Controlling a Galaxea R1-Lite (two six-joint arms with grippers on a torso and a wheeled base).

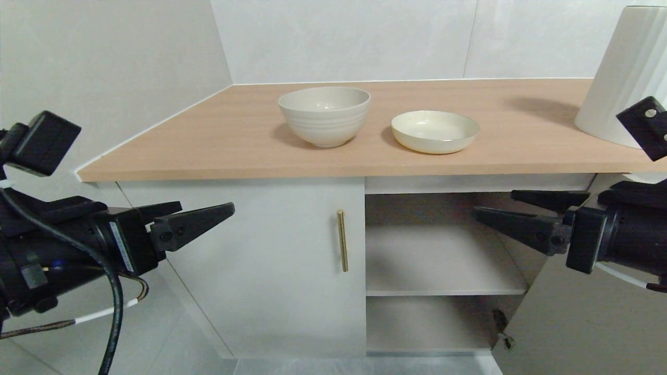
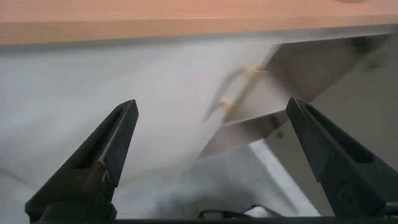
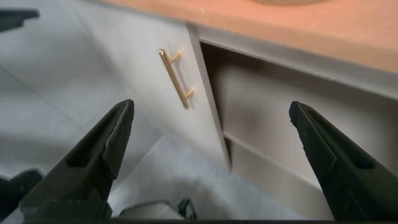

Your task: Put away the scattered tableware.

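A deep ribbed bowl [image 1: 324,115] and a shallow dish [image 1: 435,131], both cream-coloured, stand upright on the wooden counter [image 1: 208,140], the bowl on the left and the dish on the right, near each other but not touching. At the counter's far right end stands a tall white ribbed vessel [image 1: 620,73], well apart from the dish. Below the counter is a white cabinet: its left door [image 1: 260,260] is closed and carries a vertical brass handle [image 1: 342,240] near its inner edge, while the right compartment is open, showing a shelf [image 1: 443,260] inside. The right door [image 1: 573,323] is swung outward. The left pincer [image 1: 206,208] hangs in front of the closed door, below counter level, its jaws spread wide and holding nothing. The right pincer [image 1: 494,203] hangs before the open compartment, just under the counter's edge, its jaws likewise parted and empty.
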